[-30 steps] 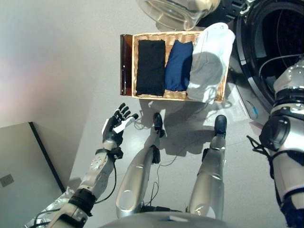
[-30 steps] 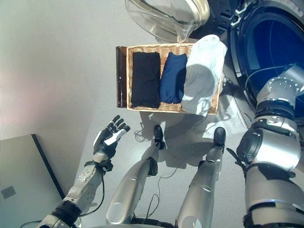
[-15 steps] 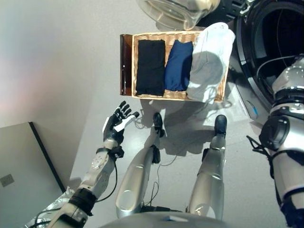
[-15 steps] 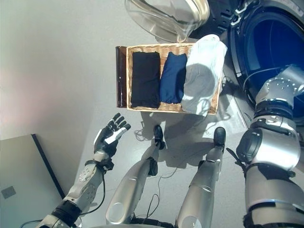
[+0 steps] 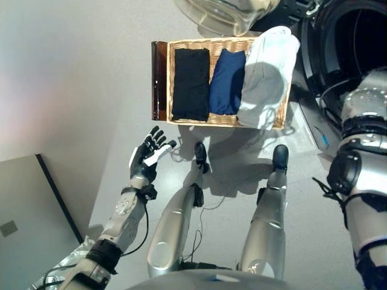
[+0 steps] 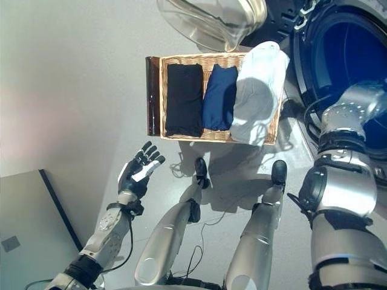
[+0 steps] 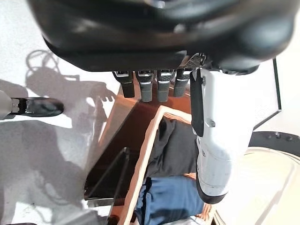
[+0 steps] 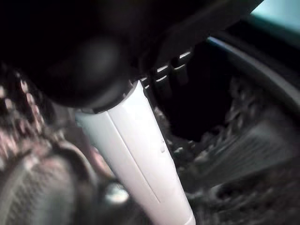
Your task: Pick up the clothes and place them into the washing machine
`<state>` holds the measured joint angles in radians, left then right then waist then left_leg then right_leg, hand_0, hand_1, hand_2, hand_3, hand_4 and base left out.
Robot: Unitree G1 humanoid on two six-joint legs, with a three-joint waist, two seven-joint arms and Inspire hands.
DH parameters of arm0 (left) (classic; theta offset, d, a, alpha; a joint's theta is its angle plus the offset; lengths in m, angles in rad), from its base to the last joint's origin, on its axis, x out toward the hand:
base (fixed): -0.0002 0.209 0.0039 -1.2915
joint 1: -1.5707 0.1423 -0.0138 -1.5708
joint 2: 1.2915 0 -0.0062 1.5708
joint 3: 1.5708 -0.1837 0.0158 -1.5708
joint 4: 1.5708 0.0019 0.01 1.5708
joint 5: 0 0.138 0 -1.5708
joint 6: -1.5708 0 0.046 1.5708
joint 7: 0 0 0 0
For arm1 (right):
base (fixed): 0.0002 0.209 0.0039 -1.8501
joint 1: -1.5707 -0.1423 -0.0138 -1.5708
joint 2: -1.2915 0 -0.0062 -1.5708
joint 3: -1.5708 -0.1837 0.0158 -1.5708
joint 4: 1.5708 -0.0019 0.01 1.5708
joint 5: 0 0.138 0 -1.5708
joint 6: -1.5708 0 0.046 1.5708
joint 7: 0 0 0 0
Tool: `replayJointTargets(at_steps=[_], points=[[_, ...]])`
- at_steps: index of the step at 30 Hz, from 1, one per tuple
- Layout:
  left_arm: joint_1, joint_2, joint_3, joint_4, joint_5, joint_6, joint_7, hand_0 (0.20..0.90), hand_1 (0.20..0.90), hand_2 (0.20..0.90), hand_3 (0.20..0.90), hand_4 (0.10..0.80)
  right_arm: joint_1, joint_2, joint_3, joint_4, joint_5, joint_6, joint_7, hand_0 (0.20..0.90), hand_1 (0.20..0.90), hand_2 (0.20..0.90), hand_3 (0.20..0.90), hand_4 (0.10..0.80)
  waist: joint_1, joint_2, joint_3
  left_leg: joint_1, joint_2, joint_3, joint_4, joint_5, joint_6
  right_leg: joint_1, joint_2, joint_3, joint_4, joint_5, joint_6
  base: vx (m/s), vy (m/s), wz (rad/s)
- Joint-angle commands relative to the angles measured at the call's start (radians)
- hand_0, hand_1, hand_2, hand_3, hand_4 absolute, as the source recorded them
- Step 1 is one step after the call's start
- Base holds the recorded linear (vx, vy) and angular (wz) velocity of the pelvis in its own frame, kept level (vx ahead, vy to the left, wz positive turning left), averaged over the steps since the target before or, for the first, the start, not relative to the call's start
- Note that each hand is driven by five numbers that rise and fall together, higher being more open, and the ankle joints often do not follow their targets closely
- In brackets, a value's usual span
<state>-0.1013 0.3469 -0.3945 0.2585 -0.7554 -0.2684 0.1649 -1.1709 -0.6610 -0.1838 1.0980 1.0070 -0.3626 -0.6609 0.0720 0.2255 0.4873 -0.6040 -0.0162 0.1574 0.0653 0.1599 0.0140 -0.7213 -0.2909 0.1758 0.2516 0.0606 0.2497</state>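
Observation:
A wicker basket (image 5: 205,42) holds a folded black garment (image 5: 191,84), a folded blue garment (image 5: 228,81) and a white garment (image 5: 269,72) that hangs over its right rim. My left hand (image 5: 147,156) is open and empty above the floor, short of the basket. Its wrist view shows the black garment (image 7: 173,145) and the blue garment (image 7: 168,201) past the fingers. My right arm (image 6: 347,109) reaches into the washing machine drum (image 6: 357,48). My right hand (image 8: 140,154) is open inside the dark drum and holds nothing.
The basket rests on a low dark brown box (image 5: 158,81). The machine's glass door (image 5: 224,15) hangs open above the basket's far edge. A grey panel (image 5: 30,217) lies at the lower left.
My right arm has shifted a little to the left at the drum opening. My left hand and the clothes have stayed in place.

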Motion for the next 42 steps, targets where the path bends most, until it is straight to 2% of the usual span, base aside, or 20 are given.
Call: replayJointTargets(at_steps=[1,3,9,14,20,30,35,42], points=[[0.067,0.071,0.053,-0.137,0.031,-0.086,0.038,0.9,0.9,0.9,0.9,0.8,0.013,-0.116,0.143,-0.013,-0.332,0.122,-0.117,0.9,0.9,0.9,0.9,0.8,0.004,0.064,-0.017,-0.024,0.071,-0.002,0.188,-0.177,-0.088,-0.019,0.055,0.019,-0.002,0.01,-0.105,-0.085,0.0,0.0],[0.069,0.075,0.06,-0.156,0.031,-0.09,0.047,0.9,0.9,0.9,0.9,0.8,0.026,-0.097,0.172,0.014,-0.406,0.183,-0.122,0.9,0.9,0.9,0.9,0.8,0.002,0.059,-0.011,-0.032,0.073,-0.003,0.201,-0.182,-0.085,-0.022,0.056,0.023,-0.001,0.015,-0.105,-0.072,0.005,-0.02],[0.085,0.091,0.075,-0.18,0.024,-0.091,0.051,0.9,0.9,0.9,0.9,0.8,0.061,-0.045,0.185,0.097,-0.383,0.215,-0.036,0.9,0.9,0.9,0.9,0.8,-0.004,0.047,0.0,-0.057,0.081,-0.002,0.247,-0.201,-0.08,-0.033,0.059,0.031,0.004,0.024,-0.105,-0.054,0.024,0.01],[0.105,0.099,0.099,-0.202,0.025,-0.093,0.054,0.9,0.9,0.9,0.9,0.8,0.159,0.036,0.17,0.024,-0.426,0.193,-0.05,0.9,0.9,0.9,0.9,0.8,-0.013,0.033,0.014,-0.09,0.093,0.009,0.312,-0.228,-0.073,-0.048,0.064,0.045,0.009,0.032,-0.106,-0.061,0.033,-0.02],[0.113,0.091,0.126,-0.208,0.035,-0.104,0.072,0.9,0.9,0.9,0.9,0.8,0.303,0.139,0.157,-0.152,-0.539,0.174,-0.093,0.9,0.9,0.9,0.9,0.8,-0.016,0.012,0.014,-0.11,0.098,0.013,0.366,-0.255,-0.064,-0.051,0.063,0.051,0.005,0.045,-0.099,-0.05,0.032,-0.08],[0.125,0.071,0.136,-0.18,0.056,-0.105,0.09,0.9,0.9,0.9,0.9,0.8,0.473,0.29,0.166,-0.335,-0.66,0.156,-0.11,0.9,0.9,0.9,0.9,0.8,-0.014,-0.015,-0.003,-0.113,0.106,0.016,0.443,-0.292,-0.052,-0.031,0.055,0.052,0.014,0.041,-0.096,-0.023,0.033,-0.06],[0.125,0.066,0.142,-0.156,0.067,-0.102,0.101,0.9,0.9,0.9,0.9,0.8,0.499,0.315,0.174,-0.375,-0.681,0.149,-0.113,0.9,0.9,0.9,0.9,0.8,-0.012,-0.022,-0.009,-0.108,0.106,0.018,0.456,-0.299,-0.05,-0.021,0.052,0.05,0.013,0.039,-0.097,-0.003,0.03,0.01],[0.128,0.054,0.165,-0.094,0.099,-0.094,0.123,0.9,0.9,0.9,0.9,0.8,0.551,0.318,0.247,-0.524,-0.831,0.183,-0.106,0.9,0.9,0.9,0.9,0.8,-0.005,-0.053,-0.034,-0.087,0.11,0.017,0.464,-0.305,-0.049,0.008,0.051,0.041,0.003,0.036,-0.098,0.005,0.01,0.01]])
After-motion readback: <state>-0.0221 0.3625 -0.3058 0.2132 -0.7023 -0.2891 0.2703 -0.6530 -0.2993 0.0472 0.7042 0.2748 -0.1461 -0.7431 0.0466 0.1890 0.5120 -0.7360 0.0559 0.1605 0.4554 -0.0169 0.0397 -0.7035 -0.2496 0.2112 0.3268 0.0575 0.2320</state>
